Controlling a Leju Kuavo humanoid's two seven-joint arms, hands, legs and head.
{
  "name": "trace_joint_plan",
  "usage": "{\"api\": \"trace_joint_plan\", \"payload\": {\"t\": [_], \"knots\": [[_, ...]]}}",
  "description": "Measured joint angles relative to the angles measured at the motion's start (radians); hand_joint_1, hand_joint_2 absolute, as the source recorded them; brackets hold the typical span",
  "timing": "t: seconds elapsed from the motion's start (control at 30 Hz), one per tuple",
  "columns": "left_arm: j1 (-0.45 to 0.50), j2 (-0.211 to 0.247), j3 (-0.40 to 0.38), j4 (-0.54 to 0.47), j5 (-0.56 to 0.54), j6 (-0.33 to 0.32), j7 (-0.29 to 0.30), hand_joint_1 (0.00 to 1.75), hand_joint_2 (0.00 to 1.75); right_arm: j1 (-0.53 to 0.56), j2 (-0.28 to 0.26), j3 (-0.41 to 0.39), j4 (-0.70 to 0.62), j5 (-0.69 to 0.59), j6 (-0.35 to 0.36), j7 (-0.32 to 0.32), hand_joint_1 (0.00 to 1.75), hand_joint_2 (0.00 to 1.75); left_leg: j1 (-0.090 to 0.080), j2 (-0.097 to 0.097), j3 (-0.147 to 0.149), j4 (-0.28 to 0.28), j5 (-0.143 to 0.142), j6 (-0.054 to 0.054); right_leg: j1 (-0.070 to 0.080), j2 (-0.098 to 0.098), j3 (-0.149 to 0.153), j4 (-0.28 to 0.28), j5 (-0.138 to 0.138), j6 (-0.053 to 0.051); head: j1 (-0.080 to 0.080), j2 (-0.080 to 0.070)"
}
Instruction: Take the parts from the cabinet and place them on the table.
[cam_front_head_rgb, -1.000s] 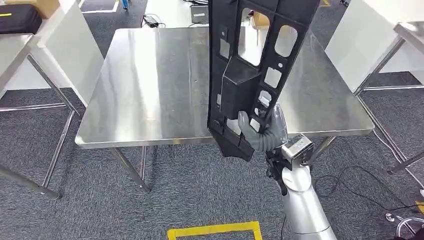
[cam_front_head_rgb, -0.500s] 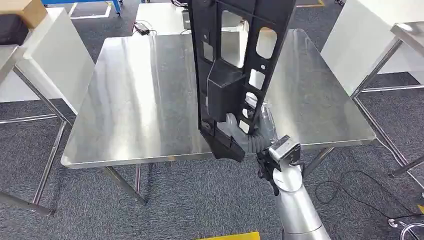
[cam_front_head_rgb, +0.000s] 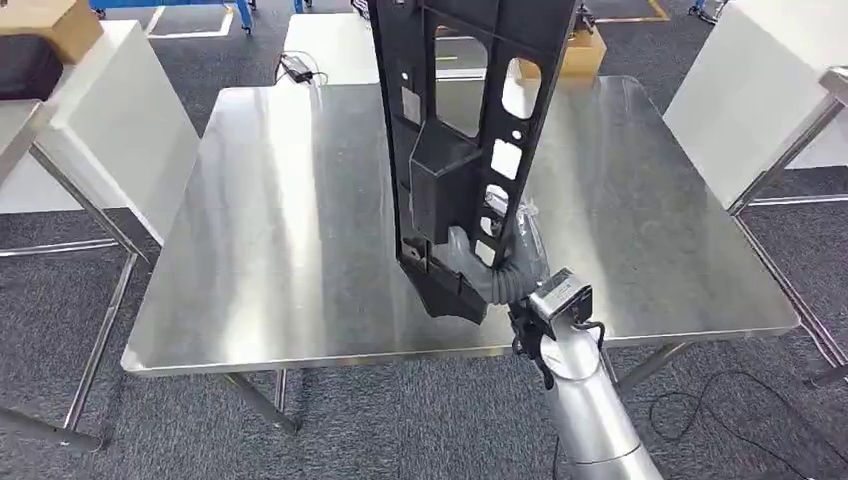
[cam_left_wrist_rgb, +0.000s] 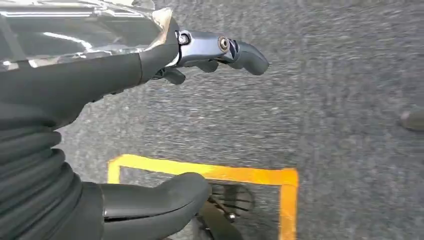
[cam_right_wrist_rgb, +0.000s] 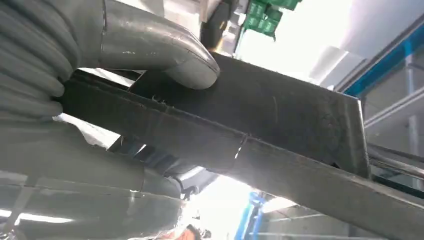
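A long black plastic panel (cam_front_head_rgb: 455, 150) with several cut-out windows stands upright over the steel table (cam_front_head_rgb: 290, 220), its top running out of the picture. My right hand (cam_front_head_rgb: 500, 262) grips it near its lower end, above the table's front half. In the right wrist view the thumb (cam_right_wrist_rgb: 160, 50) presses on the panel's black edge (cam_right_wrist_rgb: 260, 135). My left hand (cam_left_wrist_rgb: 125, 115) hangs over grey carpet with its fingers (cam_left_wrist_rgb: 225, 50) spread and nothing between them.
White tables stand to the left (cam_front_head_rgb: 110, 110) and right (cam_front_head_rgb: 760, 90) of the steel table, with narrow carpeted gaps between. A cardboard box (cam_front_head_rgb: 575, 50) sits behind the far edge. Yellow floor tape (cam_left_wrist_rgb: 210, 172) marks the carpet below my left hand.
The camera has moved closer, so the table fills more of the picture. The panel, still in my right hand, now stands over the table's front half rather than before its edge.
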Motion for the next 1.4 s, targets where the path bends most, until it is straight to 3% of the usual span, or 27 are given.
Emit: {"api": "trace_joint_plan", "payload": {"t": [0.07,0.13,0.17,0.23,0.27,0.3,0.33,0.37,0.43,0.47,0.5,0.53,0.57,0.6,0.67,0.77,0.83,1.07,1.4], "knots": [[0.0,-0.003,0.0,0.0,-0.004,0.011,0.003,0.0,1.75,-0.009,-0.006,0.002,0.009,0.047,-0.05,0.007,1.75,1.75,0.001,0.003,0.011,-0.001,-0.003,-0.008,-0.001,0.004,0.0,-0.003,-0.002,-0.017,0.0,0.0],[-0.003,-0.003,0.0,0.0,-0.008,0.022,0.008,0.0,1.75,-0.028,-0.011,0.011,0.025,0.098,-0.107,0.02,1.75,1.75,0.003,0.009,0.006,0.016,-0.015,-0.019,-0.013,0.008,0.026,-0.012,-0.009,-0.028,0.0,0.0],[-0.006,-0.005,0.0,0.0,-0.008,0.023,0.008,0.0,1.75,-0.039,-0.013,0.014,0.031,0.104,-0.117,0.022,1.75,1.75,0.003,0.011,-0.018,0.065,-0.022,-0.023,-0.014,0.007,0.034,-0.013,-0.016,-0.038,-0.003,0.0],[-0.007,-0.007,0.0,0.0,-0.009,0.023,0.01,0.0,1.75,-0.051,-0.015,0.021,0.046,0.127,-0.14,0.027,1.75,1.75,0.008,0.013,-0.113,0.203,-0.065,-0.035,-0.011,0.008,0.046,-0.013,-0.028,-0.052,-0.005,0.0],[-0.006,-0.007,0.0,0.001,-0.009,0.024,0.013,0.0,1.75,-0.056,-0.017,0.025,0.058,0.158,-0.168,0.041,1.75,1.75,0.009,0.013,-0.166,0.268,-0.094,-0.038,-0.008,0.008,0.053,-0.013,-0.036,-0.053,-0.004,0.0],[-0.003,-0.007,0.0,0.002,-0.009,0.024,0.015,0.0,1.75,-0.06,-0.02,0.028,0.074,0.207,-0.214,0.063,1.75,1.75,0.009,0.014,-0.201,0.291,-0.093,-0.039,-0.006,0.009,0.061,-0.013,-0.043,-0.054,-0.005,0.0],[-0.002,-0.007,0.0,0.002,-0.01,0.027,0.016,0.0,1.75,-0.072,-0.027,0.033,0.096,0.287,-0.281,0.1,1.75,1.75,0.009,0.014,-0.213,0.272,-0.063,-0.037,-0.004,0.011,0.07,-0.013,-0.051,-0.054,-0.005,0.0],[-0.003,-0.008,0.0,0.003,-0.01,0.03,0.016,0.0,1.75,-0.092,-0.039,0.04,0.124,0.382,-0.352,0.144,1.75,1.75,0.009,0.015,-0.205,0.208,0.002,-0.031,-0.001,0.014,0.082,-0.013,-0.059,-0.053,-0.004,0.0],[-0.003,-0.007,0.0,0.003,-0.013,0.034,0.016,0.0,1.75,-0.129,-0.059,0.043,0.171,0.488,-0.424,0.181,1.75,1.75,0.003,0.015,-0.158,0.036,0.133,-0.01,0.004,0.014,0.104,-0.014,-0.073,-0.052,-0.004,0.0],[-0.004,-0.005,0.001,0.004,-0.014,0.035,0.016,0.0,1.75,-0.143,-0.067,0.043,0.191,0.498,-0.439,0.187,1.75,1.75,-0.001,0.017,-0.153,0.033,0.119,0.001,0.0,0.014,0.108,-0.022,-0.075,-0.049,0.0,0.0],[-0.005,-0.004,0.001,0.005,-0.016,0.036,0.016,0.0,1.75,-0.157,-0.075,0.044,0.209,0.508,-0.447,0.192,1.75,1.75,-0.011,0.015,-0.147,0.008,0.118,0.005,-0.002,0.013,0.107,-0.024,-0.075,-0.047,-0.002,0.0],[-0.005,-0.004,0.0,0.005,-0.016,0.037,0.016,0.0,1.75,-0.165,-0.08,0.047,0.221,0.534,-0.46,0.209,1.75,1.75,-0.016,0.015,-0.135,0.008,0.12,0.011,-0.005,0.014,0.102,-0.025,-0.076,-0.037,-0.004,0.0],[-0.002,-0.003,0.0,0.005,-0.016,0.038,0.016,0.0,1.75,-0.17,-0.084,0.051,0.234,0.58,-0.477,0.236,1.75,1.75,-0.021,0.014,-0.132,0.002,0.124,0.015,-0.005,0.013,0.104,-0.026,-0.077,-0.037,-0.004,0.0],[0.0,-0.003,0.001,0.005,-0.017,0.04,0.018,0.0,1.75,-0.186,-0.096,0.058,0.264,0.683,-0.505,0.296,1.75,1.75,-0.017,0.015,-0.132,-0.002,0.128,0.007,0.001,0.013,0.104,-0.024,-0.077,-0.037,-0.003,0.0],[-0.001,-0.002,0.001,0.005,-0.021,0.04,0.022,0.0,1.75,-0.239,-0.117,0.079,0.338,0.894,-0.517,0.428,1.75,1.75,-0.019,0.014,-0.133,-0.002,0.127,0.007,-0.001,0.012,0.103,-0.028,-0.077,-0.037,-0.003,0.0],[-0.004,-0.001,0.001,0.005,-0.031,0.037,0.023,0.0,1.75,-0.349,-0.142,0.122,0.501,1.081,-0.441,0.571,1.75,1.75,-0.019,0.013,-0.134,-0.003,0.124,0.005,-0.001,0.011,0.106,-0.032,-0.079,-0.034,-0.003,0.0],[-0.003,-0.001,0.001,0.006,-0.037,0.032,0.023,0.0,1.75,-0.427,-0.15,0.15,0.645,1.116,-0.396,0.611,1.75,1.75,-0.019,0.012,-0.134,-0.003,0.124,0.005,-0.001,0.011,0.106,-0.033,-0.079,-0.033,-0.003,0.0],[-0.002,0.006,0.001,0.011,-0.042,0.021,0.026,0.0,1.75,-0.569,-0.173,0.183,0.989,1.102,-0.414,0.595,1.75,1.75,-0.02,0.008,-0.134,-0.002,0.126,0.008,-0.004,0.006,0.108,-0.034,-0.077,-0.03,-0.003,0.0],[-0.001,0.015,0.001,0.015,-0.057,0.014,0.023,0.0,1.75,-0.612,-0.221,0.169,1.198,1.044,-0.442,0.496,1.75,1.75,-0.019,0.009,-0.133,-0.001,0.126,0.009,-0.004,0.006,0.108,-0.034,-0.077,-0.03,-0.003,0.0]]}}
